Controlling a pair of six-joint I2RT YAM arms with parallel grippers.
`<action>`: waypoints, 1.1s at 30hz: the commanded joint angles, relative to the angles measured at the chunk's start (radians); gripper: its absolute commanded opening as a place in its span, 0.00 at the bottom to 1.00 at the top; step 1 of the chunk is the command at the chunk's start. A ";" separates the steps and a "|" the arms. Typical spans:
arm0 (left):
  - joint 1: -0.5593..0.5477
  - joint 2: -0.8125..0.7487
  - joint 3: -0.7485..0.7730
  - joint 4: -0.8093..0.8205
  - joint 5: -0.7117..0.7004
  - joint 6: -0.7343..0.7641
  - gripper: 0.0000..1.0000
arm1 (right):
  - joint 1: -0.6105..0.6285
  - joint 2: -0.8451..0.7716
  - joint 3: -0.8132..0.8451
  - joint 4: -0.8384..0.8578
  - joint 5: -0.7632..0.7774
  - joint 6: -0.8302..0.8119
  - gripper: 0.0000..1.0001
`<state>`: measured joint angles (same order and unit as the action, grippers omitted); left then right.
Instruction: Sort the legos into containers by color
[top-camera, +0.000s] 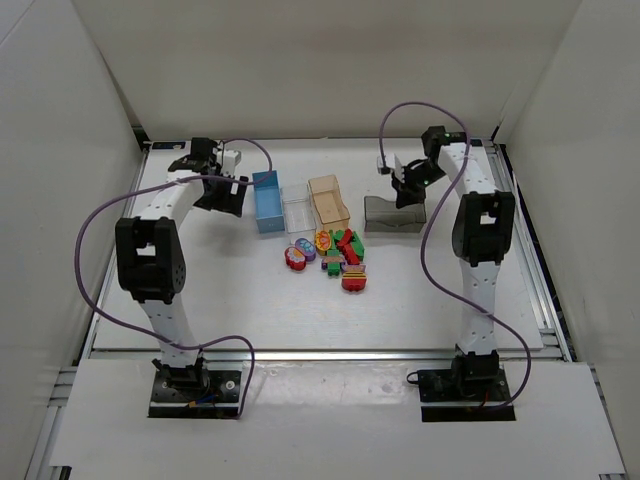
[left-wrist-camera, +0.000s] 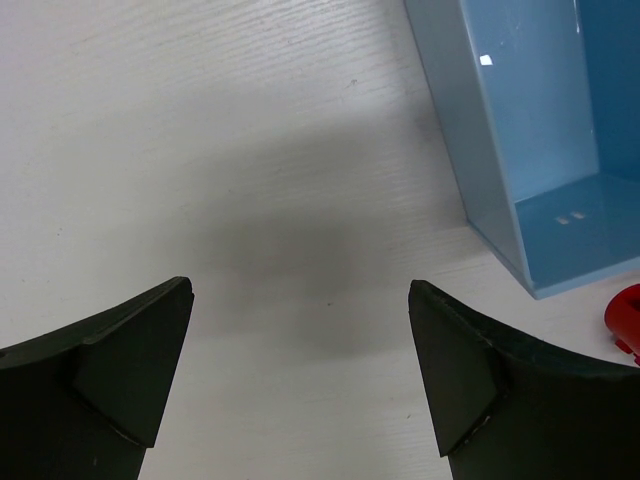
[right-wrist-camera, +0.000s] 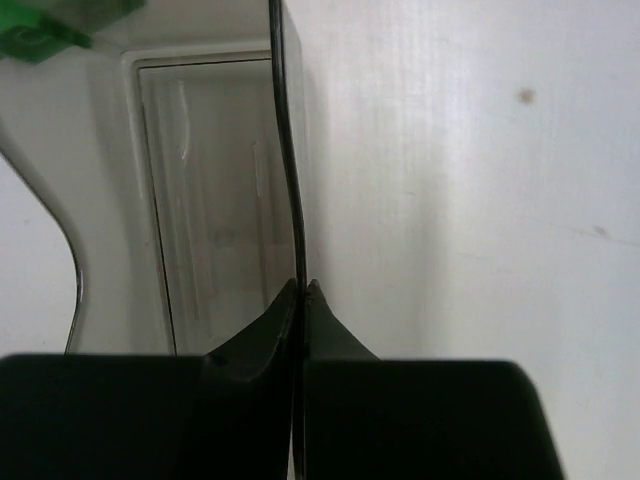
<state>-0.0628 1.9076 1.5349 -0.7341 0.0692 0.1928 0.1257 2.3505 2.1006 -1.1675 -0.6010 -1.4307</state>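
Presently one wall of the grey bin (right-wrist-camera: 215, 230) is pinched by the right gripper (right-wrist-camera: 300, 287), its long axis running left to right; the left gripper (left-wrist-camera: 300, 288) is held open, blue bin (left-wrist-camera: 510, 110) ahead-right.

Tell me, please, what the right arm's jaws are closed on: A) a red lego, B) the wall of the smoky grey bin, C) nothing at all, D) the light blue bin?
B: in the right wrist view the jaws meet on the thin upright wall of the smoky grey bin.
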 joint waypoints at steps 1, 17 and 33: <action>-0.008 0.010 0.053 -0.022 0.021 -0.015 0.99 | -0.008 0.032 0.169 0.038 -0.025 0.188 0.00; -0.011 0.033 0.082 -0.034 0.000 -0.062 0.99 | -0.008 0.211 0.345 0.192 0.076 0.745 0.00; -0.011 0.105 0.163 -0.071 0.134 -0.076 0.99 | -0.044 0.201 0.299 0.249 0.142 0.882 0.19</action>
<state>-0.0689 2.0129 1.6390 -0.7948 0.1143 0.1299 0.0895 2.5744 2.3974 -0.9394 -0.4679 -0.5804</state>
